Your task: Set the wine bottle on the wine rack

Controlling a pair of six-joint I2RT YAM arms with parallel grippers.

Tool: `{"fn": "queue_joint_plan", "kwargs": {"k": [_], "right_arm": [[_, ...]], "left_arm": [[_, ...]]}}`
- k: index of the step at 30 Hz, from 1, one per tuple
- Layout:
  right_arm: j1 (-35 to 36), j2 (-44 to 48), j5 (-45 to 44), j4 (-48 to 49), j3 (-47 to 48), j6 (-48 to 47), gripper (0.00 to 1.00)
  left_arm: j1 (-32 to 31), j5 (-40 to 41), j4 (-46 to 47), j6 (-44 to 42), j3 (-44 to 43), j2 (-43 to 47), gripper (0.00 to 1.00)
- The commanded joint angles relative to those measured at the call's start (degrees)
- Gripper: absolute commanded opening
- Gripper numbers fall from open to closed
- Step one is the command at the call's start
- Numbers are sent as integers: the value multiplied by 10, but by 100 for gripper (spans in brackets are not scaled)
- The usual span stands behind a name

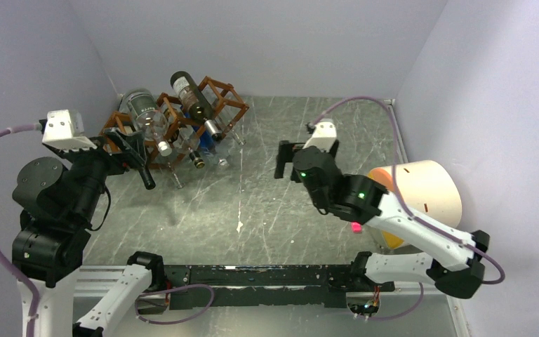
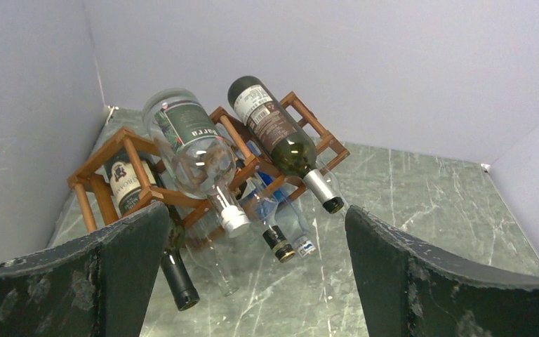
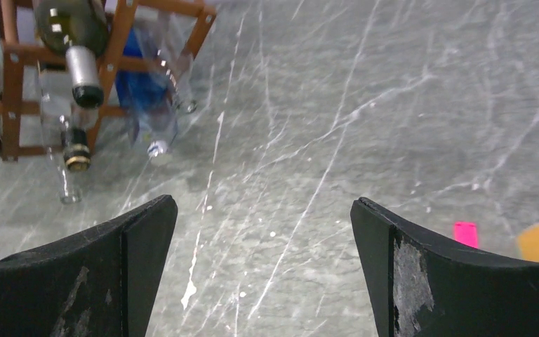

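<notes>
The reddish-brown wine rack [image 1: 229, 90] stands at the far left of the marble table, also seen in the left wrist view [image 2: 122, 144] and the right wrist view [image 3: 10, 91]. A dark green wine bottle [image 1: 194, 104] with a white label lies across its top, neck pointing down toward the table [image 2: 284, 144]. Beside it rests a clear bottle [image 1: 144, 114]. More bottles fill the lower cells. My left gripper [image 1: 132, 158] hovers open just in front of the rack's left end, holding nothing [image 2: 256, 209]. My right gripper [image 1: 289, 156] is open and empty over bare table, to the right of the rack [image 3: 263, 203].
A cream cylindrical container [image 1: 427, 188] lies at the right wall with its orange end facing left. A small pink piece [image 1: 356, 227] lies on the table near the right arm. Lilac walls enclose the table on three sides.
</notes>
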State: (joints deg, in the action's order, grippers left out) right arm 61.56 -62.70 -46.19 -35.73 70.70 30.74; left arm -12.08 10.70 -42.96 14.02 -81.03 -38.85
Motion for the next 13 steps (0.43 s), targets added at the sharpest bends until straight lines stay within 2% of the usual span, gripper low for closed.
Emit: {"fn": "queue_joint_plan", "kwargs": {"k": [1,13], "right_arm": [[-1,67,-82,-51,35,-21,100],[-1,148,-73,-5,38,-60,100]], "left_arm": [[6,5,-18,-29,-38,23,99],[6,9,-23,-47,-63,55,99]]}}
